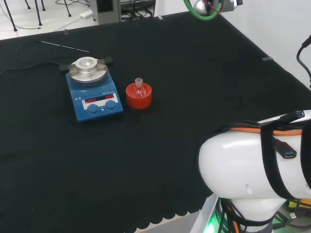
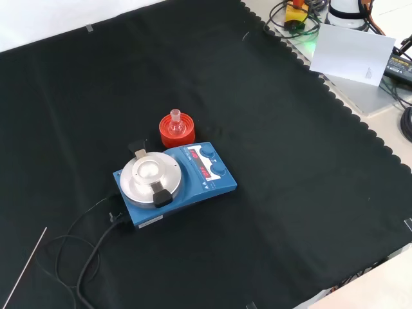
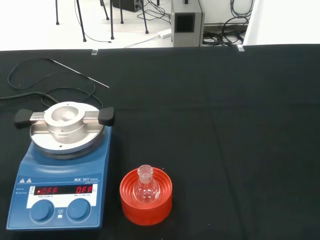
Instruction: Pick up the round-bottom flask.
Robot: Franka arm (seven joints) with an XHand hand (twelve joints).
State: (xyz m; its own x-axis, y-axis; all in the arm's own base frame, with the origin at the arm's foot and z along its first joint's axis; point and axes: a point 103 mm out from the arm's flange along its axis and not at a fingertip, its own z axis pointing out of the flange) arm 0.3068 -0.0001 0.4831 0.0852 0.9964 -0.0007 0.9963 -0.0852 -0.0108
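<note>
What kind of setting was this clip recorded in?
Most likely a chemistry lab bench set up for robot trials: a blue hotplate stirrer with a metal top plate, a small round-bottom flask seated in a red ribbed stand, all on a black cloth over the bench.

Most of the writing here sits on the blue stirrer plate. Its front panel has two small windows of red lit characters, a line of white lettering and two warning triangles. A white label is on its side.
</note>
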